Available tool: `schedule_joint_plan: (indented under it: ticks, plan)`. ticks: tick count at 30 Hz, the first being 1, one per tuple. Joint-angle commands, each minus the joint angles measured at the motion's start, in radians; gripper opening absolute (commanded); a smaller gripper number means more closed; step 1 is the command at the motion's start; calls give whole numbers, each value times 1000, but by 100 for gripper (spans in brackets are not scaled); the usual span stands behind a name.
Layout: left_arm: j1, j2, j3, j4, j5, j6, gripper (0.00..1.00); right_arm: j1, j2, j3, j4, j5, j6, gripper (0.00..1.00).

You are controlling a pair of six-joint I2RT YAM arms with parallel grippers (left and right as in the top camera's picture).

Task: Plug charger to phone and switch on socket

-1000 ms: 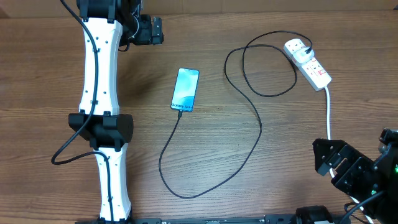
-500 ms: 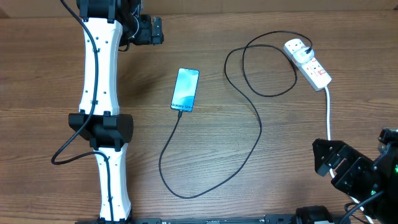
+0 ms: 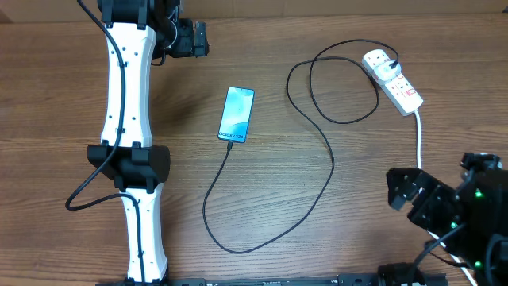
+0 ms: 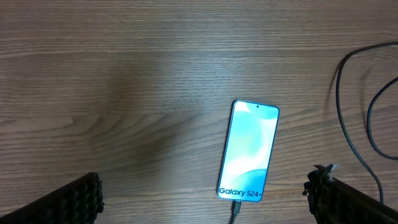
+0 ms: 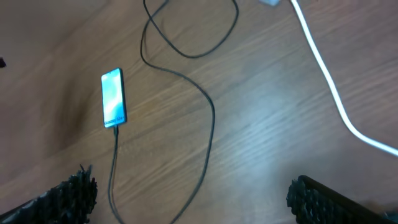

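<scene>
The phone (image 3: 237, 114) lies near the table's middle with its blue screen up; it also shows in the left wrist view (image 4: 249, 151) and the right wrist view (image 5: 113, 98). The charger's small plug (image 4: 235, 210) sits in the phone's bottom edge. Its black cable (image 3: 329, 171) loops across the table to a white adapter (image 3: 391, 58) on the socket (image 3: 393, 79), a white power strip at the back right. My left gripper (image 3: 193, 37) is open and empty at the back left, above the phone. My right gripper (image 3: 405, 191) is open and empty at the front right.
The socket's white cord (image 3: 419, 143) runs forward from the strip toward my right arm and shows in the right wrist view (image 5: 326, 71). My left arm's white links (image 3: 127, 103) stretch along the table's left side. The wooden table (image 3: 71, 119) shows bare wood at the left.
My right gripper has moved a little back and left, toward the white cord. The left arm, phone and cable have not moved.
</scene>
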Motion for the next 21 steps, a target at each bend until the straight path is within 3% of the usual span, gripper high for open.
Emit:
schedule_joint_plan:
  ticks: [1, 11, 21]
  plan:
    - [2, -5, 2, 1, -14, -6, 100, 7, -90, -102, 75, -2, -8, 100]
    - [2, -5, 2, 1, -14, -6, 100, 7, -328, -409, 350, 1, -63, 100]
    - [2, -5, 2, 1, -14, -6, 100, 7, -551, -757, 748, -20, -121, 100]
